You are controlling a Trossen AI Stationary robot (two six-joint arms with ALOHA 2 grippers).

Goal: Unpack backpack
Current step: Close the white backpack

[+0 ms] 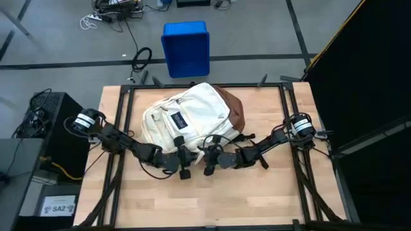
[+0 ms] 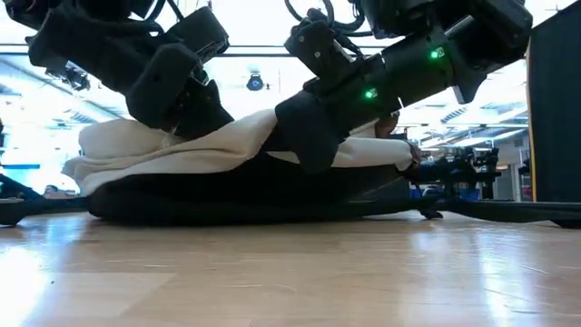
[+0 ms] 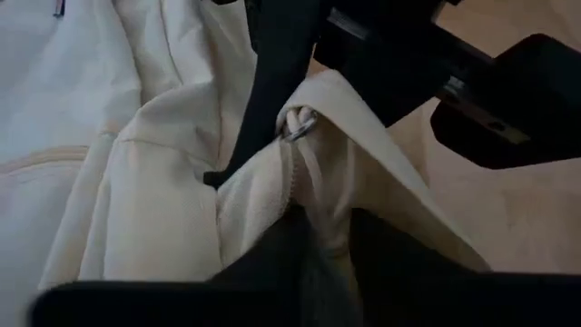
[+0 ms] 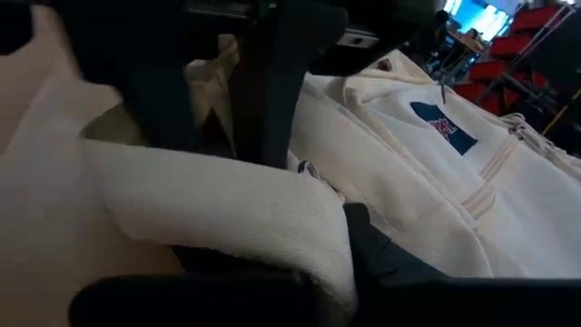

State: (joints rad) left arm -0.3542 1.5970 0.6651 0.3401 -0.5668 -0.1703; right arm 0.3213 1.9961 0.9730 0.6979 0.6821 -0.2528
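Backpack (image 1: 186, 115) lies flat on the surface (image 1: 257, 199), centre toward 12 o'clock, long axis running roughly 8-to-2, brown base at the 3 o'clock end. Both grippers meet at its 6 o'clock edge: left gripper (image 1: 184, 168) and right gripper (image 1: 210, 165) just beside each other, equally near. Each looks clamped on a fold of cream fabric at the zipper line, pull tab (image 3: 298, 127) between them. Body cream-white, dark logo patch (image 1: 176, 120), limp and slumped.

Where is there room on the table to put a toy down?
The bare wood of the table in front of both hands is free. It is crowded where the left hand and right hand meet at the backpack.
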